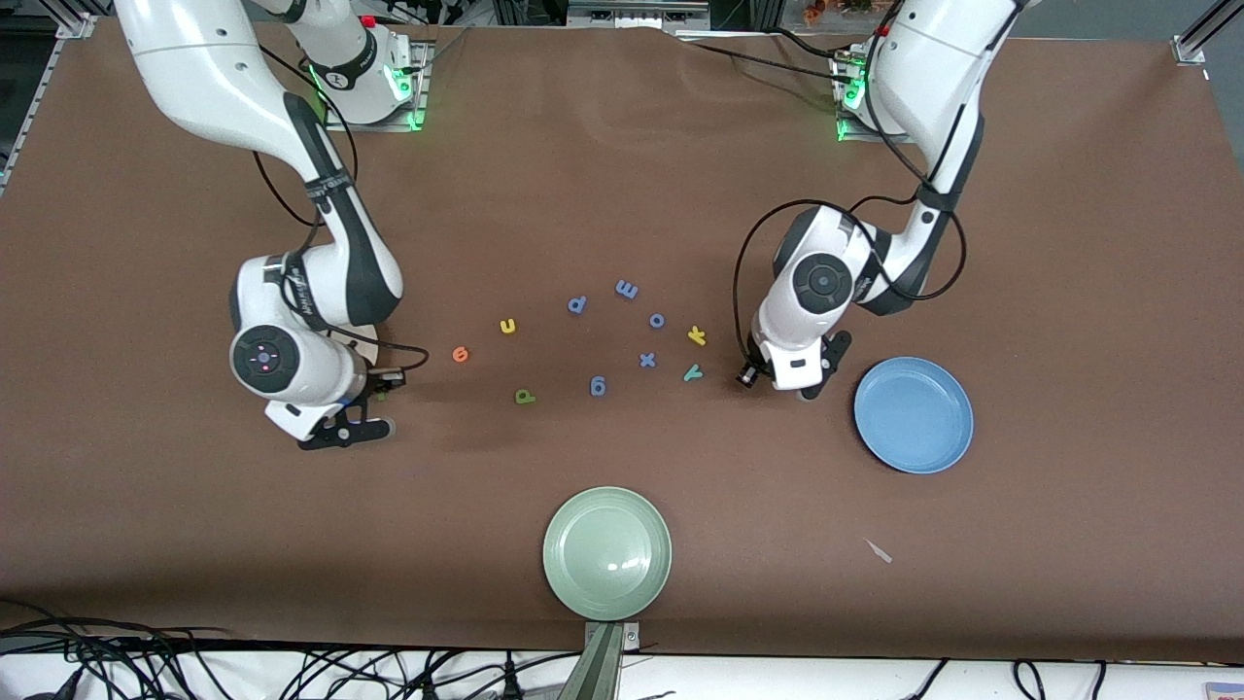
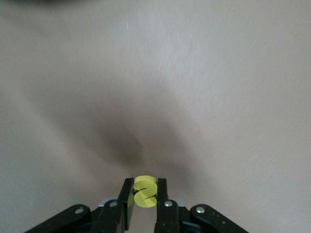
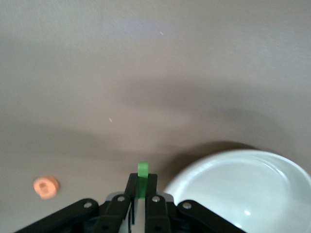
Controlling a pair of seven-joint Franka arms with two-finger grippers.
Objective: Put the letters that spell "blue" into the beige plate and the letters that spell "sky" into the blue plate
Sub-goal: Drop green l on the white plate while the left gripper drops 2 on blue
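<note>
Front view: both grippers clenched on a letter each

Front view, landmark is the pale green plate (image 1: 607, 553) at the camera edge of the table. Blue plate (image 1: 914, 415) sits farther from the camera than the green plate, toward the left arm's end. Beige plate (image 1: 362, 339) is mostly hidden under the right arm, toward the right arm's end, also farther than the green plate; right wrist view shows its pale rim (image 3: 233, 194) close by the fingers.

Left gripper (image 2: 145, 194) is low over bare table just beside the blue plate, on that plate's green-plate side, fingers pinched on the yellow s (image 2: 145, 191). Right gripper (image 3: 142, 187) is low beside the beige plate, clamped on the dark green l (image 3: 142, 177), which stands upright between the pads.

Loose letters lie in a cluster farther from the camera than the green plate, between the two arms:
- orange e (image 1: 460, 355), closest to the right arm's end, also seen in right wrist view (image 3: 46, 187)
- yellow u (image 1: 507, 326), just past the e
- olive b (image 1: 524, 396), closest of the cluster to the green plate
- yellow k (image 1: 697, 335) and teal y (image 1: 692, 372), toward the blue plate, near each other
- periwinkle letters (image 1: 647, 360) scattered among them

Green plate and blue plate hold no letters
</note>
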